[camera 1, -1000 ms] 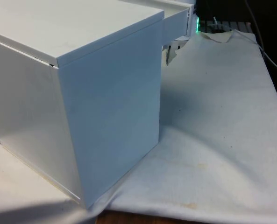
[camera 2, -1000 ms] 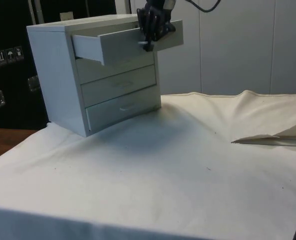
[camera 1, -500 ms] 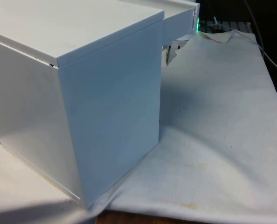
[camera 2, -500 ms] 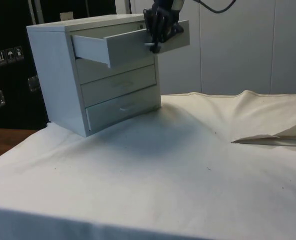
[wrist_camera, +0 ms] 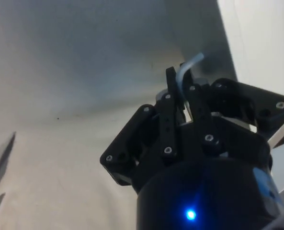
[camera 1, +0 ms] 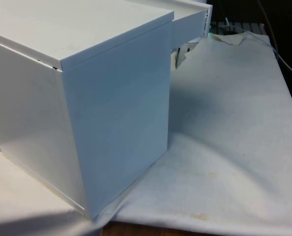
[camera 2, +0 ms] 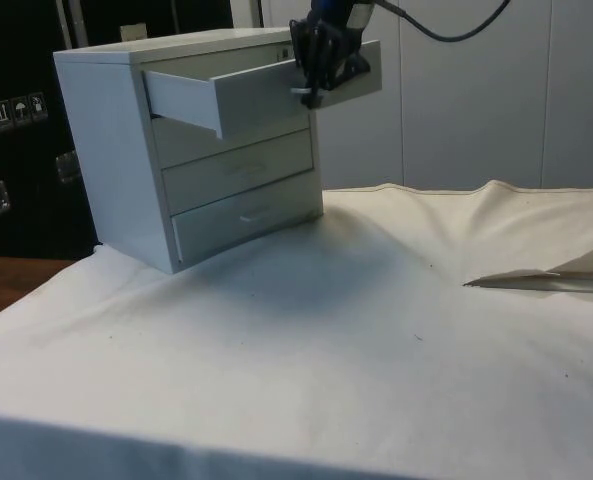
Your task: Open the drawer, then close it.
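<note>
Side view: white chest of drawers (camera 2: 191, 150) at the cloth's (camera 2: 376, 340) 10 o'clock; top drawer (camera 2: 266, 88) pulled out.
Gripper (camera 2: 321, 70): fingers pinched on the drawer's handle (wrist_camera: 188, 67).
Front view: chest's blank side (camera 1: 116, 113) hides the grip; drawer end (camera 1: 190, 24) protrudes at 1 o'clock.

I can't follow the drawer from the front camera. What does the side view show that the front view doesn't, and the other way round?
The side view alone shows the chest's face: the top drawer pulled well out, three shut drawers below it, and the gripper closed on the top drawer's handle.

The front view alone shows the chest of drawers from behind, with its plain back and side panels and flat top.

Both show the chest standing on the white cloth, with the open drawer jutting out past the chest's body.
</note>
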Available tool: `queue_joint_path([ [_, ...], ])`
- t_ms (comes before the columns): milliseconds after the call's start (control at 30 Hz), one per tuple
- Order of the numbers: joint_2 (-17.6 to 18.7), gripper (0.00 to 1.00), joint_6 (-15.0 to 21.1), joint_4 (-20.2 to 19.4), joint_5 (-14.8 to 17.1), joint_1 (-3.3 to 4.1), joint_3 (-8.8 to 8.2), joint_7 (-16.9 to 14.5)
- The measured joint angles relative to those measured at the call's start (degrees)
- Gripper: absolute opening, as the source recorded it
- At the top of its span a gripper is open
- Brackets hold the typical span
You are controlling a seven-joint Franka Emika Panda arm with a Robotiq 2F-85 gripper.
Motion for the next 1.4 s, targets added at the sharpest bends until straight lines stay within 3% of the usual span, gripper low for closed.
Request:
queue_joint_path([
  [133, 0.0, 0.0, 0.06, 0.0, -1.03, 0.0, 0.06, 1.26],
  [300, 0.0, 0.15, 0.23, -0.11, -1.03, 0.06, 0.17, 1.32],
  [333, 0.0, 0.26, 0.29, -0.23, -1.03, 0.06, 0.23, 1.32],
  [433, 0.0, 0.44, 0.4, -0.23, -1.03, 0.06, 0.23, 1.38],
  [800, 0.0, 1.0, 0.74, -0.46, -0.97, 0.17, 0.29, 1.66],
  [1100, -1.72, 1.0, 0.06, -2.35, -0.97, 0.29, 2.35, 3.44],
  [1300, -5.73, 1.0, -1.66, -5.73, -0.97, 0.29, 4.87, 5.44],
  [1400, -6.13, 1.0, -1.83, -6.13, -0.97, 0.29, 5.16, 5.67],
])
